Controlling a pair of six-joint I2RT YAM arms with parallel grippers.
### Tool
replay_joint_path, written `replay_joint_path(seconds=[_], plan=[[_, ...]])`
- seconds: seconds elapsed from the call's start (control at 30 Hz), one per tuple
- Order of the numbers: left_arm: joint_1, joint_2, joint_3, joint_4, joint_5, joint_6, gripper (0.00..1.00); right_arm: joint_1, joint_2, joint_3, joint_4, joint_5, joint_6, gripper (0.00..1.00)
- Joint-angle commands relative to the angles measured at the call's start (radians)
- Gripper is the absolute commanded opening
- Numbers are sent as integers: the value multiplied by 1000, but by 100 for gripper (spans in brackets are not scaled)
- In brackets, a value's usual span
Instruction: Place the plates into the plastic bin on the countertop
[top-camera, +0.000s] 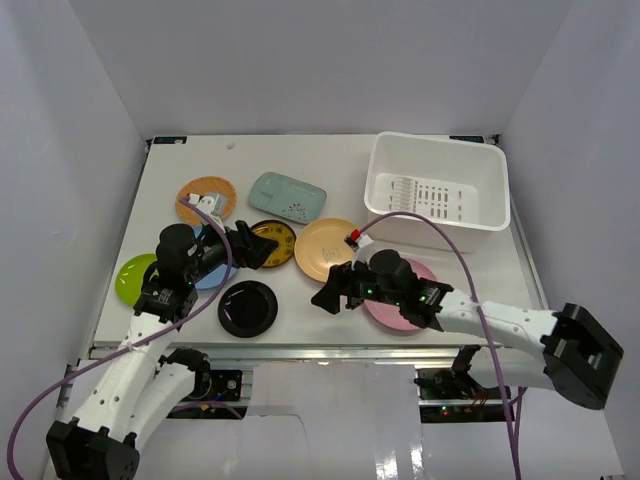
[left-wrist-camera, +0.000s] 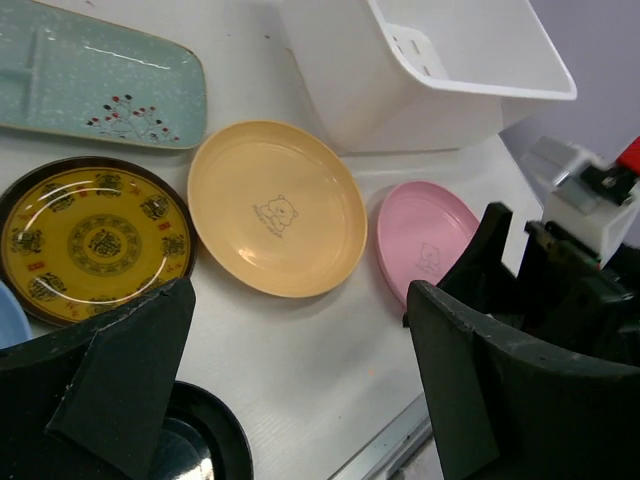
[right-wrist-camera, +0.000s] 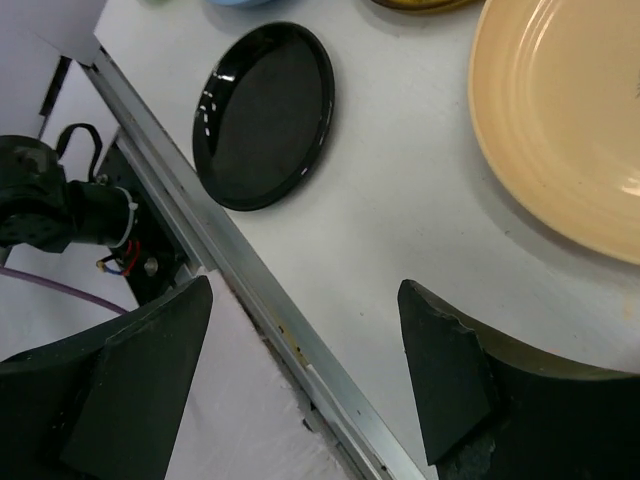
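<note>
Several plates lie on the white countertop (top-camera: 330, 165): orange woven (top-camera: 205, 197), pale teal rectangle (top-camera: 288, 196), black-and-yellow (top-camera: 272, 240), peach (top-camera: 325, 248), pink (top-camera: 405, 310), blue (top-camera: 212, 272), lime green (top-camera: 133, 279) and black (top-camera: 248, 308). The white plastic bin (top-camera: 437, 180) stands empty at the back right. My left gripper (top-camera: 262, 247) is open and empty, above the black-and-yellow plate's left side. My right gripper (top-camera: 330, 290) is open and empty, above the countertop between the black plate (right-wrist-camera: 265, 115) and the peach plate (right-wrist-camera: 565, 130).
The right arm's wrist (left-wrist-camera: 585, 250) lies over the pink plate (left-wrist-camera: 425, 240). The metal front edge rail (right-wrist-camera: 230, 260) runs in front of my right gripper. White walls enclose the table on three sides.
</note>
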Motion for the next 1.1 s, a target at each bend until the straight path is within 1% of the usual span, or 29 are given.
replay_joint_path(seconds=[0.0, 0.03, 0.07, 0.1, 0.13, 0.17, 0.2, 0.23, 0.27, 0.3, 0.33, 0.37, 0.43, 0.47, 0.6, 0.63, 0.7, 0.73, 0.77, 0.8, 0.9, 0.93, 0.97, 1.07], plan=[[11, -36, 33, -36, -115, 11, 98, 45, 155, 27, 183, 83, 82, 81], [11, -38, 35, -59, -162, 6, 98, 51, 194, 29, 244, 80, 112, 80], [13, -40, 39, -70, -183, 2, 98, 65, 266, 27, 284, 89, 172, 77], [13, -47, 38, -77, -202, -3, 98, 73, 304, 30, 320, 93, 204, 75], [13, -50, 38, -88, -232, -12, 98, 79, 347, 41, 376, 92, 232, 74], [13, -55, 35, -90, -255, -18, 98, 97, 386, 53, 399, 110, 279, 74], [14, -56, 32, -102, -281, -26, 98, 105, 461, 87, 409, 115, 306, 73], [14, -56, 35, -113, -343, -44, 98, 123, 498, 104, 450, 113, 333, 70], [13, -53, 41, -126, -368, -51, 98, 139, 560, 122, 465, 113, 347, 69], [13, -55, 41, -142, -393, -58, 98, 148, 590, 165, 467, 145, 361, 69], [13, -58, 39, -146, -411, -75, 98, 156, 621, 185, 491, 137, 369, 68], [13, -59, 36, -151, -457, -81, 98, 169, 677, 204, 499, 141, 395, 68], [13, -56, 36, -168, -482, -100, 98, 174, 731, 248, 510, 129, 434, 69], [13, -55, 36, -183, -494, -119, 98, 177, 780, 254, 553, 129, 468, 69], [13, -67, 33, -223, -540, -173, 98, 182, 862, 285, 582, 146, 531, 67], [13, -73, 35, -237, -552, -181, 98, 183, 878, 276, 610, 158, 545, 62], [13, -82, 29, -283, -592, -205, 98, 182, 891, 277, 616, 156, 557, 57], [13, -92, 21, -294, -609, -216, 98, 183, 900, 283, 613, 155, 556, 48], [13, -93, 16, -310, -623, -225, 98, 183, 900, 282, 613, 153, 557, 44], [14, -93, 9, -320, -644, -242, 98, 183, 897, 274, 620, 165, 560, 32], [14, -75, 1, -355, -684, -282, 98, 183, 866, 238, 628, 196, 547, 24], [14, -69, 1, -366, -692, -297, 98, 183, 853, 224, 630, 201, 542, 14], [13, -61, -4, -376, -695, -313, 98, 183, 846, 221, 633, 204, 539, 8], [14, -67, -27, -390, -709, -386, 98, 182, 796, 184, 650, 195, 516, 8]])
